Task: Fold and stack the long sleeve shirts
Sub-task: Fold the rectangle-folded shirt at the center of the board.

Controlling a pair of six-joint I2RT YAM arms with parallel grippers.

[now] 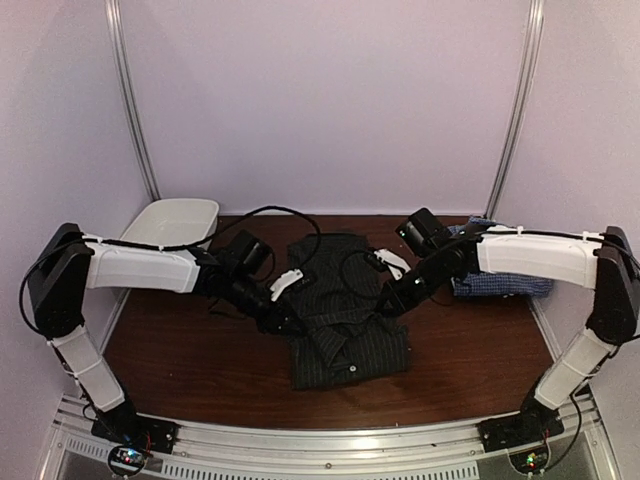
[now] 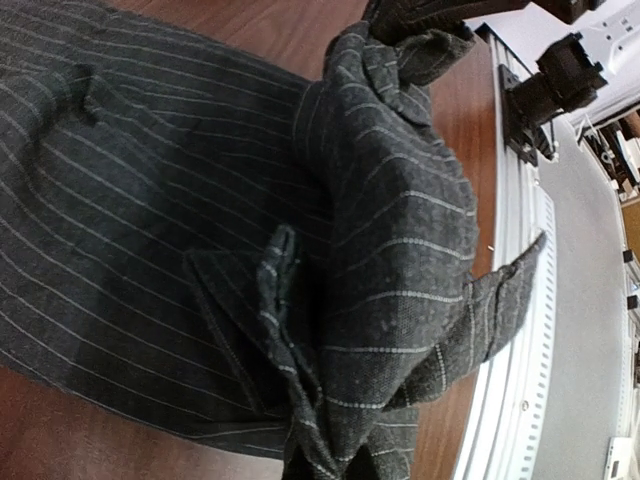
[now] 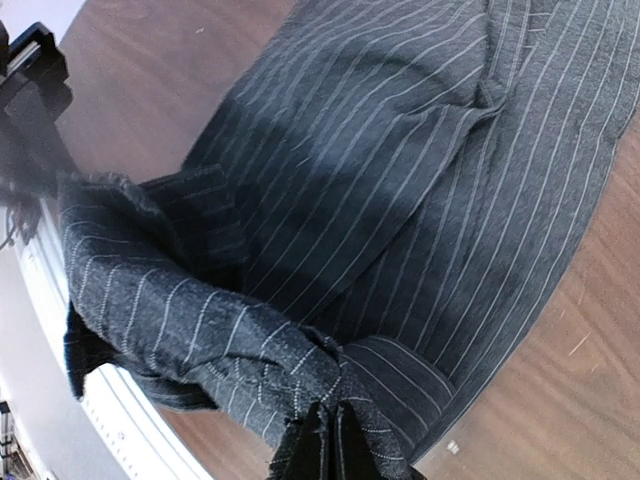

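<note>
The left end effector (image 1: 282, 318) and right end effector (image 1: 393, 298) are each gripping, jaws closed, a bunched edge of the black pinstriped shirt (image 1: 345, 345) lying mid-surface (image 1: 180, 350). A fold is seemingly underway; next, both edges need carrying evenly over the body and laying flat. The checked shirt (image 1: 500, 285) is sitting far right.

The black pinstriped shirt (image 1: 345, 330) lies partly folded mid-table, the blue-check shirt (image 1: 505, 283) bundled at the far right.
</note>
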